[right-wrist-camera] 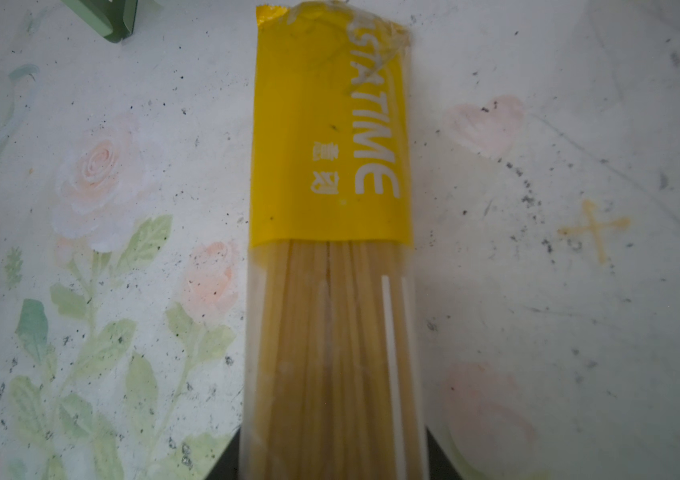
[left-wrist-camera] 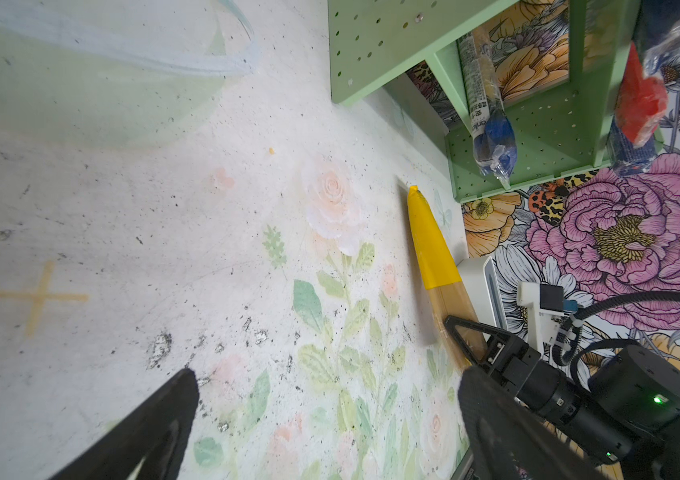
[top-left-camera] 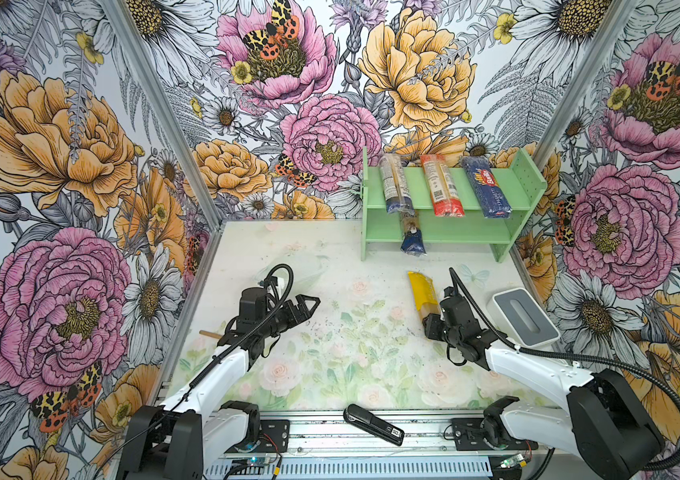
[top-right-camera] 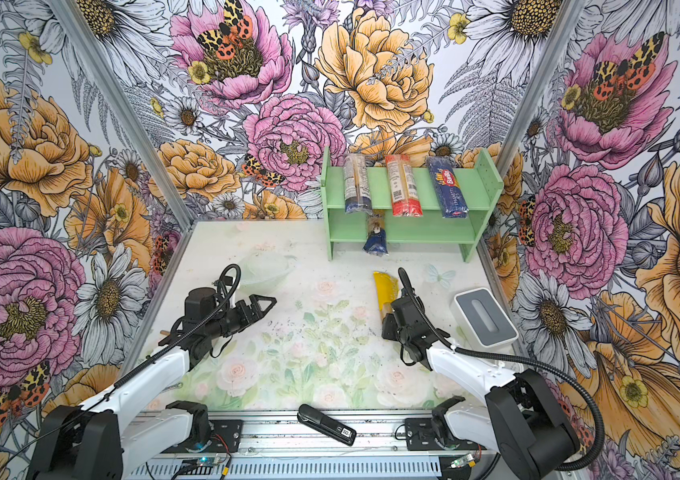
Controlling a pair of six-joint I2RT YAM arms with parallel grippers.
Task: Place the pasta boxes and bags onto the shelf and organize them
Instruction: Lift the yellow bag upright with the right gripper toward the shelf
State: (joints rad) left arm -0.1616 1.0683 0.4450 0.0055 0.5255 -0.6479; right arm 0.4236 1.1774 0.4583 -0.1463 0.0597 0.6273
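Shelf sat well ahead of the right gripper, which was clamped on the clear part of the yellow pack, yellow end sticking out in front. Left gripper was apart, empty. With that overhang, it'd probably droop and snag the shelf edge.

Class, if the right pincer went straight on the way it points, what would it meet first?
The right pincer aims along the yellow-ended clear spaghetti pack between its jaws; beyond, the table top close below.
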